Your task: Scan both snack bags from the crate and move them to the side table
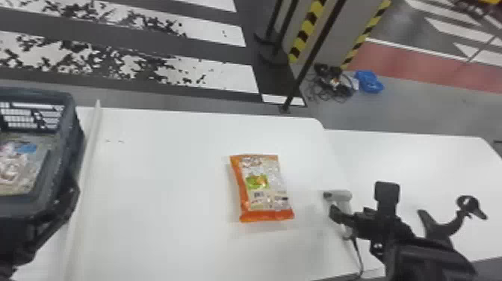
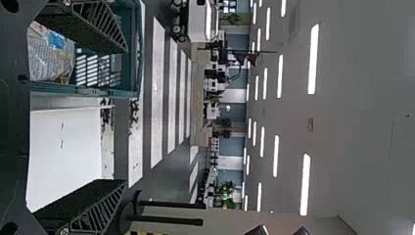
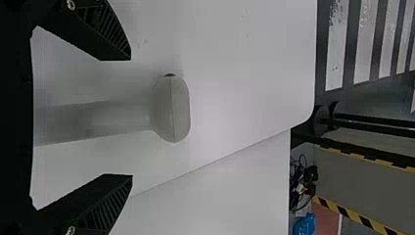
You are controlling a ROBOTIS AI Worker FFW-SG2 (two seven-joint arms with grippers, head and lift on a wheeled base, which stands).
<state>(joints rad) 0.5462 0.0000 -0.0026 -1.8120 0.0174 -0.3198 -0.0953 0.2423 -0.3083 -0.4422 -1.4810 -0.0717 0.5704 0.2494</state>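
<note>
Snack bag (image 1: 261, 188) lies on the surface (image 1: 168, 179), scanner (image 1: 341, 195) and my right gripper (image 1: 377, 216) at its three o'clock, my left gripper (image 1: 56, 224) at nine, both sets of fingers spread!

Indus. hall: striped flr mkgs (image 1: 231, 74), hazard tape (image 1: 306, 30), ceiling strip lts (image 2: 313, 58).

The orange snack bag (image 1: 267, 187) looks glossy plastic, the crate (image 1: 69, 138) matt plastic, the table (image 1: 160, 179) smooth, the scanner (image 3: 171, 110) smooth plastic.
</note>
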